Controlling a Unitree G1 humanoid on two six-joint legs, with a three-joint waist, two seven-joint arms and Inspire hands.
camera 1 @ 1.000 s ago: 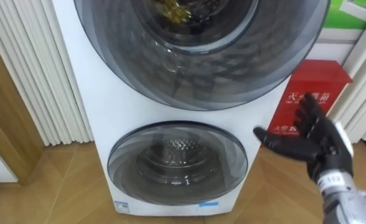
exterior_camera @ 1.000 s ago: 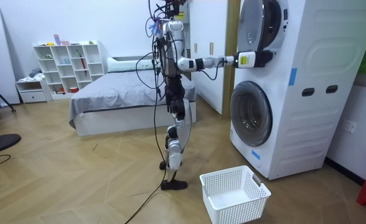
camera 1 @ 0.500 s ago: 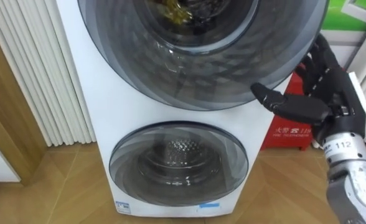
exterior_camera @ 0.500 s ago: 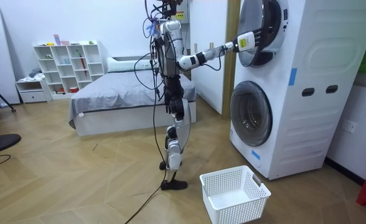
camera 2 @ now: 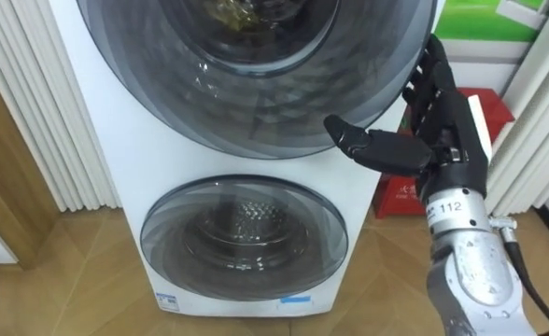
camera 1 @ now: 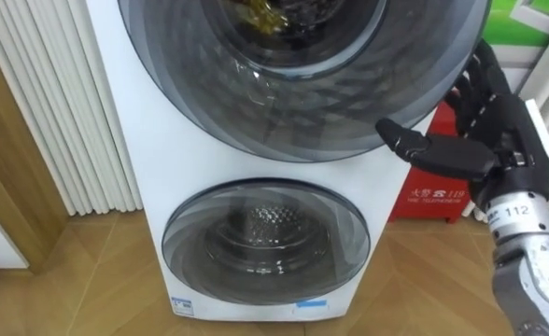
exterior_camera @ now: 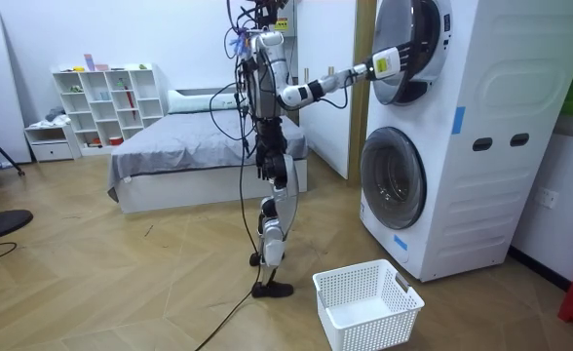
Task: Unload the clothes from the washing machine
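The robot stands upright with its right arm raised and reaching forward, elbow bent. The right hand (camera 1: 495,131) is open, palm turned toward the robot's left, its fingers straight and pointing up and forward, its thumb spread wide to the left.

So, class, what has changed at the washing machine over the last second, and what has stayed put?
The right hand rose from in front of the red box to the right edge of the upper door, fingers open. That door remains partly open and the lower door shut; the basket has not moved.
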